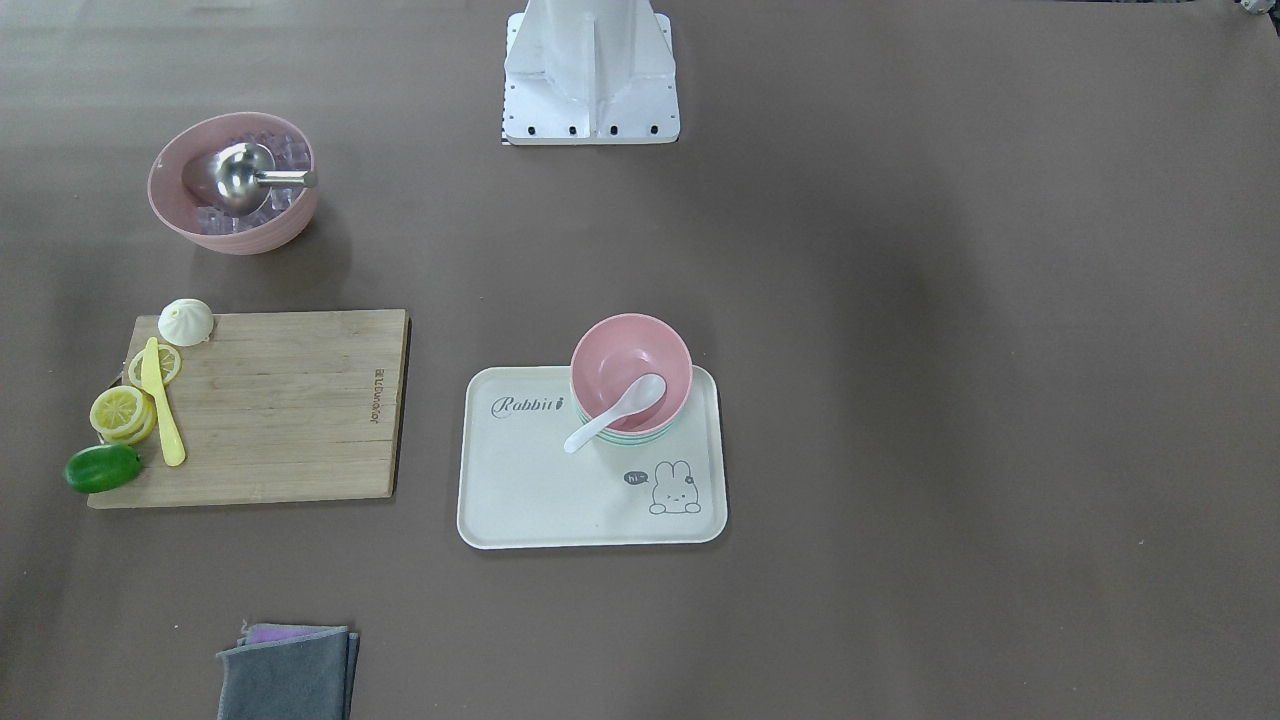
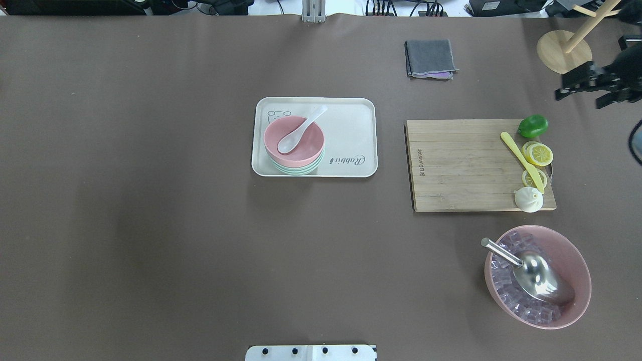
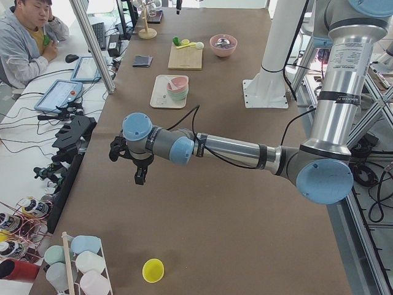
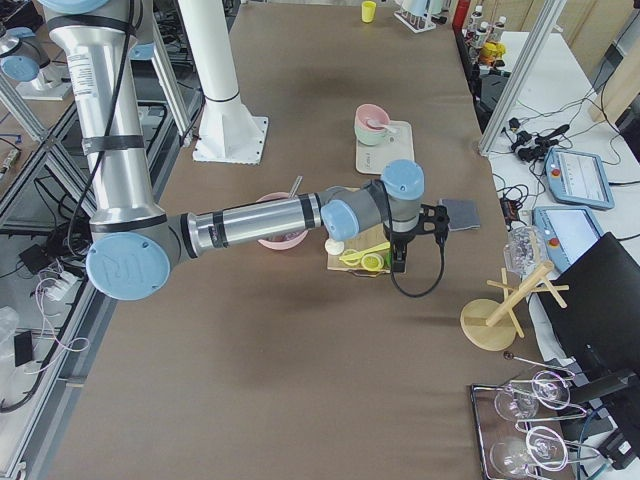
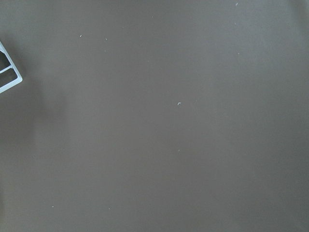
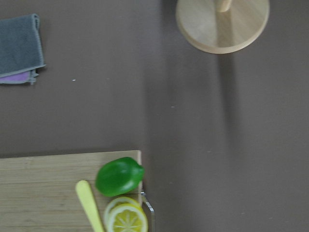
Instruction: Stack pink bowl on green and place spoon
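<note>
Two robot arms hang over bare brown table, both well apart from the tableware.

Nearest the robot's base, on its right, a large pink bowl (image 2: pixel 577 260) holds clear cubes and a metal scoop (image 2: pixel 541 281). Beyond it lies a wooden cutting board (image 2: pixel 461 165) with a yellow knife (image 2: pixel 519 158), lemon slices (image 2: pixel 539 153) and a lime (image 2: pixel 532 126) at its outer end.

Level with the board, at the middle of the table, sits a cream tray (image 2: pixel 351 125). On the robot's left side of the tray, the pink bowl (image 2: pixel 311 145) is nested upright on top of the green bowls (image 2: pixel 296 170). The spoon (image 2: pixel 301 131) rests inside the pink bowl, its scoop on the bottom and its handle leaning out over the far rim. Both parts of the task look done.

Farthest away are a folded grey cloth (image 2: pixel 430 58) and a wooden stand (image 2: pixel 556 52).

The main risk seems to be the spoon handle. It sticks out past the rim, so an arm passing low over the tray could catch it, flip the spoon out or push the stack askew.

The right gripper (image 2: pixel 582 87) hangs between the lime and the wooden stand. It is dark and seen side-on, with its fingers wide apart. Nothing shows in it or touching it.

The left gripper (image 3: pixel 138 172) appears only in the side view, pointing down above empty table. It is wide open too.
</note>
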Available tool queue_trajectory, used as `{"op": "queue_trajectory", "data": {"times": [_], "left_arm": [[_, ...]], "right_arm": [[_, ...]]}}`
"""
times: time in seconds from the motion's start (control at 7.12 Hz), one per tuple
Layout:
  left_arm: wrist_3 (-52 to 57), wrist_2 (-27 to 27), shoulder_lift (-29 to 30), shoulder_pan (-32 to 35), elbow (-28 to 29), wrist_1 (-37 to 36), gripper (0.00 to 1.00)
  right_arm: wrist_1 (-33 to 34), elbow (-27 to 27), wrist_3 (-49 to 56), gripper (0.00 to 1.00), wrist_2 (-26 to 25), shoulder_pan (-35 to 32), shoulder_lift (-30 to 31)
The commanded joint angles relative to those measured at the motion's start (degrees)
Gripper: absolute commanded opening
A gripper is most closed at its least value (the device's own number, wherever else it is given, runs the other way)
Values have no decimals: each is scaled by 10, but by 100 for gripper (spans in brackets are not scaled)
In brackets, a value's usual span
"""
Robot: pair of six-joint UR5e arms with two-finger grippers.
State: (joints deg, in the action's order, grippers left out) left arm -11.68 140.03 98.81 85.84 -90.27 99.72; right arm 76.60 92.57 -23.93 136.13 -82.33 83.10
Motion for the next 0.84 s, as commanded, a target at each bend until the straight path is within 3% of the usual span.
{"op": "queue_trajectory", "data": {"times": [0.0,0.7], "left_arm": [[3,2,0,0,1,-4,98],[3,1,-9,1,-3,-4,98]], "right_arm": [[17,-104,212,100,5,-101,-10],[30,-108,227,100,-14,-109,-22]]}}
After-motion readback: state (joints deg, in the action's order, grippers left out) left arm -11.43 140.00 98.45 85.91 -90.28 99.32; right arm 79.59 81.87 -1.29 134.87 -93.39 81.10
